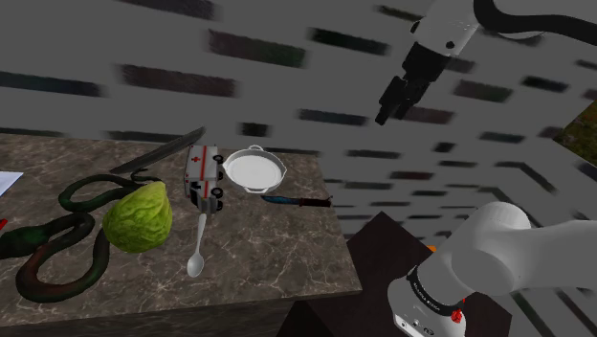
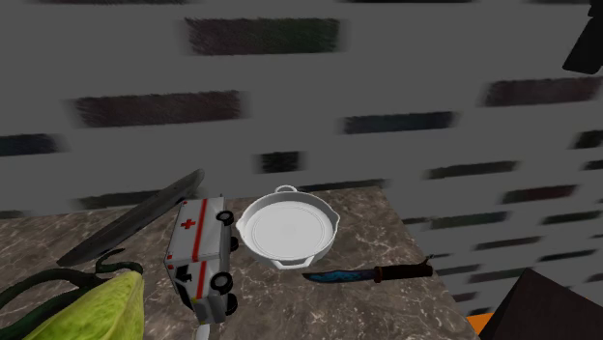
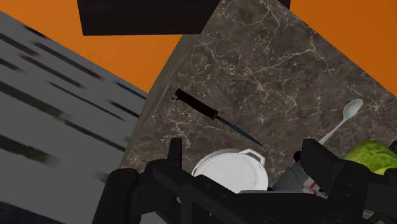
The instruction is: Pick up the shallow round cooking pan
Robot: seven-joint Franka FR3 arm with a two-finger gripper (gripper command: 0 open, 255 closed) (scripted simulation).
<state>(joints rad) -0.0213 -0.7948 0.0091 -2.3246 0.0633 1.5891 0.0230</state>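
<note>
The shallow round pan [image 1: 254, 170] is white with two small loop handles and sits empty near the far corner of the marbled counter [image 1: 277, 258]. In the second exterior view the pan [image 2: 288, 229] lies between a toy ambulance and a knife. My black gripper [image 1: 389, 103] hangs high above the counter, off toward the shoulder view's right of the pan, and touches nothing. In the wrist view the gripper [image 3: 243, 151] is open, its fingers wide apart, and the pan [image 3: 229, 175] lies far below between them.
A white toy ambulance [image 1: 204, 178] stands against the pan's side. A blue-bladed knife [image 1: 297, 201] lies by the counter's edge. A spoon [image 1: 197, 251], a green bumpy fruit [image 1: 139, 218], a big dark green snake and a long dark blade [image 1: 158, 153] crowd the rest of the counter.
</note>
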